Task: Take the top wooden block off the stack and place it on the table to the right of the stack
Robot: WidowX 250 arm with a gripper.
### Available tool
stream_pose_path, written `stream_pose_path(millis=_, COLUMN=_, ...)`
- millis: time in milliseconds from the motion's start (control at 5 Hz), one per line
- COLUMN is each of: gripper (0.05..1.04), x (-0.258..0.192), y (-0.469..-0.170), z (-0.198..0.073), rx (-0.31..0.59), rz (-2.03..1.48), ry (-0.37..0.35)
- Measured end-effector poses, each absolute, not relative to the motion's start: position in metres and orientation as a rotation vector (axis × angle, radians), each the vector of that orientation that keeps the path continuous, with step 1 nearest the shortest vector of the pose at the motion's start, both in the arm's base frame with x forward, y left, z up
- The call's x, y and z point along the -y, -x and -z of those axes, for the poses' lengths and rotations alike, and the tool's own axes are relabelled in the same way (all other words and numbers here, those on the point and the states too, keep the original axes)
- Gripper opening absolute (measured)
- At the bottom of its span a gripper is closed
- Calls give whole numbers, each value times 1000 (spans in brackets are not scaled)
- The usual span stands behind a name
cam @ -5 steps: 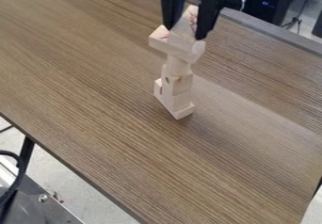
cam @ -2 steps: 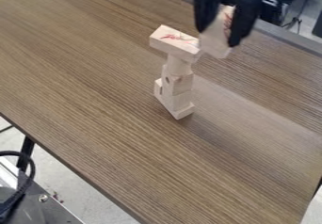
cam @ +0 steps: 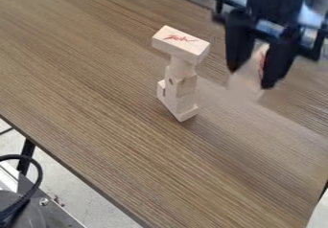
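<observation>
Black two-finger end effector [cam: 252, 77] at far right, hanging over the bench [cam: 96, 78], a wood-grain brown top. Pinching a pale wooden block [cam: 244, 84] between its fingers; block blurred, tilted, with a red mark partly hidden by one finger. Lower end of block pokes out below the fingertips.

To the left of it, well apart: a tower of pale wooden pieces, standing upright near mid-bench. Top piece, a rectangular wooden block with red scrawl [cam: 181, 43], lies flat across a narrower round wooden neck [cam: 182, 66]. Under that, stacked pale wooden pieces [cam: 184, 87], joins hard to make out; lowest part rests on bench.

Near left, beyond bench edge: black cable [cam: 39, 174], grey metal panel with a bolt [cam: 54, 217], pale grey floor [cam: 80, 191].
</observation>
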State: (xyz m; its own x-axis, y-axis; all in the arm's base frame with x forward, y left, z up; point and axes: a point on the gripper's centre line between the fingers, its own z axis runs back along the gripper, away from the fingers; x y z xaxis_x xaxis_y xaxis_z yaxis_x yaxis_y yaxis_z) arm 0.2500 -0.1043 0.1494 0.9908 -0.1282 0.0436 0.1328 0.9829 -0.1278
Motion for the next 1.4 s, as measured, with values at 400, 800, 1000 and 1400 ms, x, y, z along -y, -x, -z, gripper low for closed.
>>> stream_pose_path(millis=400, gripper=499, x=106, y=-240, z=-105, rx=-22, rz=108, ry=117)
stream_pose_path(millis=800, gripper=499, x=119, y=-237, z=-74, rx=13, rz=143, ry=92)
stream_pose_path(millis=1000, gripper=551, x=126, y=-239, z=-71, rx=37, rz=166, ry=101)
stream_pose_path(millis=1400, gripper=1002, x=126, y=-248, z=-82, rx=62, rz=176, ry=80)
